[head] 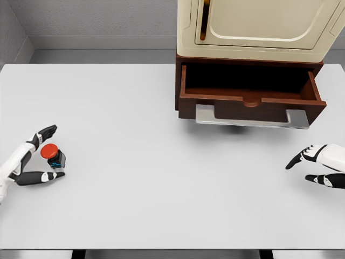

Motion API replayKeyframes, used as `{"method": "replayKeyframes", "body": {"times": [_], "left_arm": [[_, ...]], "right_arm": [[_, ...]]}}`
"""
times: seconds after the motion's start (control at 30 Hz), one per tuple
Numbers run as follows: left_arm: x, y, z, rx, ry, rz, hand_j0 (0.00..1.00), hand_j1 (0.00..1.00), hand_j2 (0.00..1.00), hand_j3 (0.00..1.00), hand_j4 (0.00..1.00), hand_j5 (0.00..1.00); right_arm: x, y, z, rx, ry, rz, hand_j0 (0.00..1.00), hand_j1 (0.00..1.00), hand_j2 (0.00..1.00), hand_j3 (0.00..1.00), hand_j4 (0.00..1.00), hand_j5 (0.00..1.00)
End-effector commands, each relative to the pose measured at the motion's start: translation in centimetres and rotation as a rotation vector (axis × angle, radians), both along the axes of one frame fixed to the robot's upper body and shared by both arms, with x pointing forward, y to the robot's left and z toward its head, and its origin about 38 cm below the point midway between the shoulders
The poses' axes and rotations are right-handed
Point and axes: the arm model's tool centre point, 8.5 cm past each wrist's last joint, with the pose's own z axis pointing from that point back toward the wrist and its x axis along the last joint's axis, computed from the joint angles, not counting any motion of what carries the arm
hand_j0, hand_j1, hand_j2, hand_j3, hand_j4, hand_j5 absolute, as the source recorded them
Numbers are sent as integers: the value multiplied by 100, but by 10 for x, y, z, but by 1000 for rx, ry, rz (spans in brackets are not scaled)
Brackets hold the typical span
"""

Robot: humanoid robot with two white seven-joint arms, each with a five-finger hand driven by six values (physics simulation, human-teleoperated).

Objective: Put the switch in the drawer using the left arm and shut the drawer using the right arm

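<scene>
**Switch at near-left desk, drawer open**

Switch [52, 156] sits on the white desk [161, 162] at near left: red round button tilted up-left, dark body below-right. Long axis unclear; no writing legible. Left robot hand [40, 156] brackets it, fingers spread wide either side, contact uncertain. Right robot hand [318, 164] rests near right, fingers relaxed, empty. Brown drawer [250, 91] stands pulled out, far right.

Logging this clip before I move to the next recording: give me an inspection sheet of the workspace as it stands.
Surface: plain white table.
Job's things: red-capped black switch at far left; brown wooden drawer pulled open, inside dark.
Clutter: nothing seen.
Grippers: left hand fingers either side of the switch, grasp not clear; right hand open, resting at right edge.
Cables: nothing seen.
Surroundings: cream cabinet above the drawer, grey wall.
</scene>
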Motion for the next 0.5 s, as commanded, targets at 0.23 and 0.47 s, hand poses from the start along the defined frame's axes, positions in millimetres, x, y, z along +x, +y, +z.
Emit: {"method": "replayKeyframes", "body": {"times": [0.23, 0.47], "left_arm": [[2, 4, -14, 8, 44, 10, 85, 85, 85, 85, 85, 85], [2, 7, -11, 10, 40, 16, 68, 68, 68, 68, 68, 68]], "right_arm": [[0, -1, 4, -4, -8, -3, 64, 64, 64, 64, 64, 64], [0, -1, 4, -6, -6, 0, 65, 65, 65, 65, 65, 65]]}}
